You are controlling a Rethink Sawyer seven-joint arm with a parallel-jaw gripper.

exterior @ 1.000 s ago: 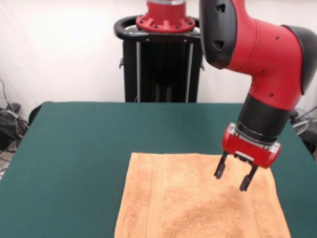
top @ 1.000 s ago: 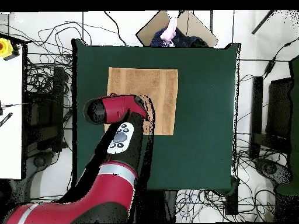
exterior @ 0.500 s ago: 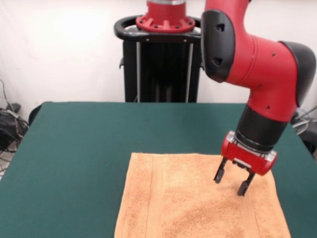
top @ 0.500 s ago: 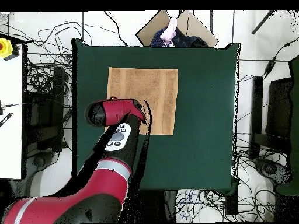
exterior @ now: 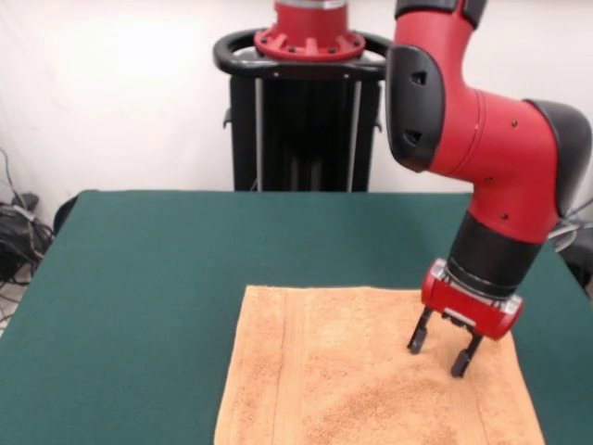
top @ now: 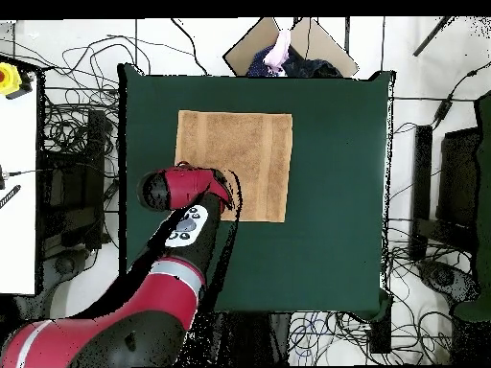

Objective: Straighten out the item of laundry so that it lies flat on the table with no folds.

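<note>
- The towel (exterior: 371, 371) lay spread directly beneath the jaws on the green table (exterior: 157, 278), reaching the picture's near edge, apparently so its last creases could be found.
- The gripper (exterior: 443, 350) hung just over the towel's far right part, jaws apart and empty, probably lining up a pinch.
- Against the earlier pictures it had sunk slightly; the towel lay unchanged.
- Beyond the jaws ran bare felt.

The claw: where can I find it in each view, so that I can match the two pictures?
Front view: the claw hangs open at the lower right, over the towel, near its far right corner.
Overhead view: the red arm covers it, at the towel's lower left corner.
Shared landmark: the towel.
</note>
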